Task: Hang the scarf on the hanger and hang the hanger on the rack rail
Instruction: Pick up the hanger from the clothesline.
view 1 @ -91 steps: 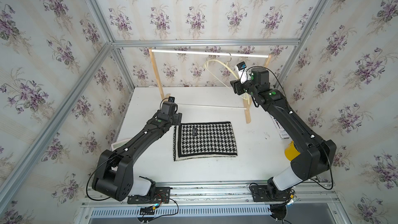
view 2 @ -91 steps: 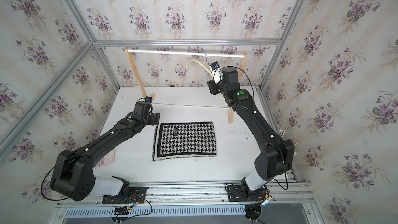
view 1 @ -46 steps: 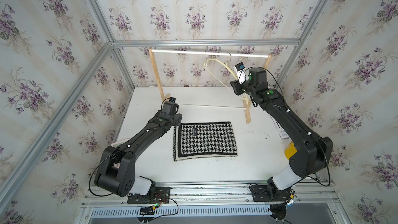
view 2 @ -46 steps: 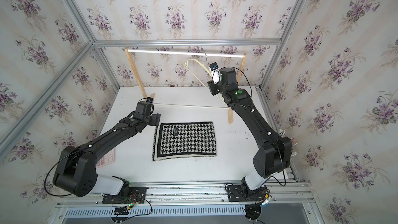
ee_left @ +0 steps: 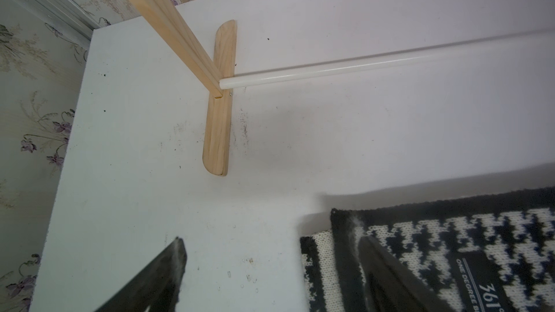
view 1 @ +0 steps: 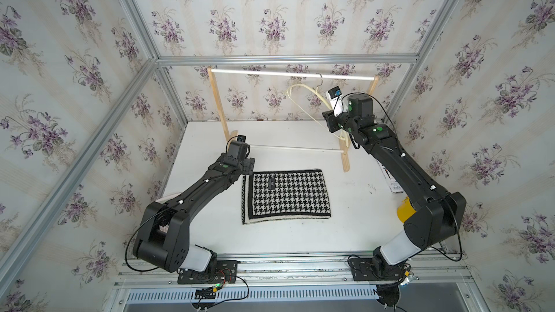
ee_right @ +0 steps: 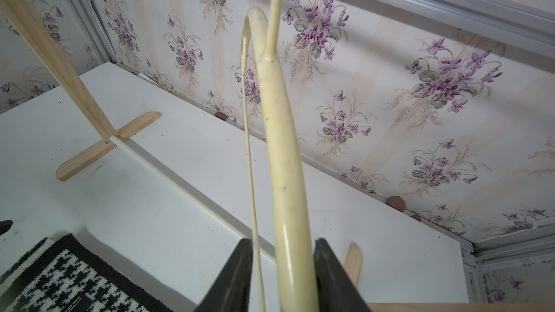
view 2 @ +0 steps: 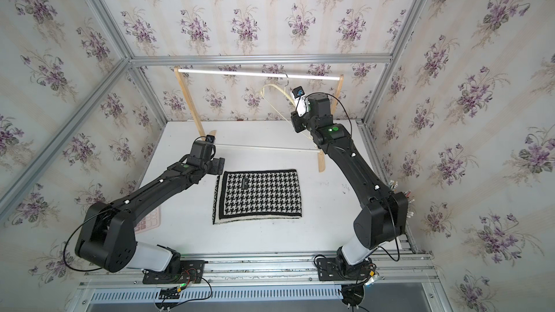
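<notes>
Right tool [ee_right: 283,241] straddles the hanger [ee_right: 282,145], which hooks on the top rod of the rack [view 1: 219,106]; whether the jaws clamp it cannot be told. Left tool [ee_left: 271,240], jaws wide apart, hovers near the rack's foot over a corner of the scarf [view 1: 285,196], which lies flat on the bench [view 1: 300,241]. Risk: a skewed pinch could swing the hook off the rod.

One scarf [view 1: 285,196] and one hanger [ee_right: 285,160]. One wooden rack [view 1: 220,112], made of two uprights, two flat feet and two white rods: the upper rod [view 1: 294,74] and the lower rod [view 1: 300,149]. Two robot arms, the left arm [view 1: 204,187] and the right arm [view 1: 405,169], each with one tool: the left tool [ee_left: 270,253] and the right tool [ee_right: 282,253]. On the one counter [view 1: 300,241] there are also one yellow thing [view 1: 404,210], one printed packet [view 1: 390,181] and one pink keypad [view 2: 148,220], each partly hidden.
</notes>
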Controlling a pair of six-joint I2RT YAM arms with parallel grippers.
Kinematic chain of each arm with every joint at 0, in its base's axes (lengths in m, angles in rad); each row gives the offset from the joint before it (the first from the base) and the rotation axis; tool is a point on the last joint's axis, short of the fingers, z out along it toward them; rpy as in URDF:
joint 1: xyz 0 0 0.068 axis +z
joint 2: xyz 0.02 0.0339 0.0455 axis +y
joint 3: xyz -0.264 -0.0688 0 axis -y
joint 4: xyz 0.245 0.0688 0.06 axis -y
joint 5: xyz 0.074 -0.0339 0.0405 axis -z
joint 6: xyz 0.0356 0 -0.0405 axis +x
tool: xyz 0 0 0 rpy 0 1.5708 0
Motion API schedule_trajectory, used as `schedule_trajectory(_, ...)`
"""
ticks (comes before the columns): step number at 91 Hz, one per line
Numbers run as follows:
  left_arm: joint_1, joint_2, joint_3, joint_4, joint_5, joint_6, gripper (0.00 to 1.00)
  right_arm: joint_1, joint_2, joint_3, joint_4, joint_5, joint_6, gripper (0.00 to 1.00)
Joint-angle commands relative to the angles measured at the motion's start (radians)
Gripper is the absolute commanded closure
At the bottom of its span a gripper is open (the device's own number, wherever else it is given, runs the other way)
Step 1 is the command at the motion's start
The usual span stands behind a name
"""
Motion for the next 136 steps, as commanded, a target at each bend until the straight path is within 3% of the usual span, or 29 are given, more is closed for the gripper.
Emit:
schedule_trajectory(1,-0.002,0.003,0.010,-0.003,-0.015,0.011,0.09,0.001,-0.001,0.002,0.025,-0.022,0.010,0.70)
schedule_trajectory(7,-0.003,0.005,0.013,-0.005,-0.018,0.011,0.09,0.002,-0.004,0.003,0.024,-0.029,0.013,0.75)
schedule_trajectory(40,-0.010,0.022,0.029,-0.016,-0.024,0.010,0.09,0.018,0.006,0.024,0.003,-0.033,0.011,0.77)
schedule_trajectory(44,-0.011,0.022,0.029,-0.017,-0.025,0.010,0.09,0.019,0.007,0.024,0.003,-0.028,0.012,0.81)
schedule_trajectory(50,-0.013,0.022,0.031,-0.019,-0.029,0.010,0.09,0.018,0.008,0.024,0.006,-0.015,0.019,1.00)
schedule_trajectory(123,-0.022,0.020,0.041,-0.024,-0.056,0.020,0.09,0.050,-0.074,0.019,0.113,0.054,0.097,1.00)
schedule_trajectory(136,-0.027,0.016,0.059,-0.037,-0.053,0.017,0.09,0.056,-0.100,-0.041,0.134,0.054,0.112,1.00)
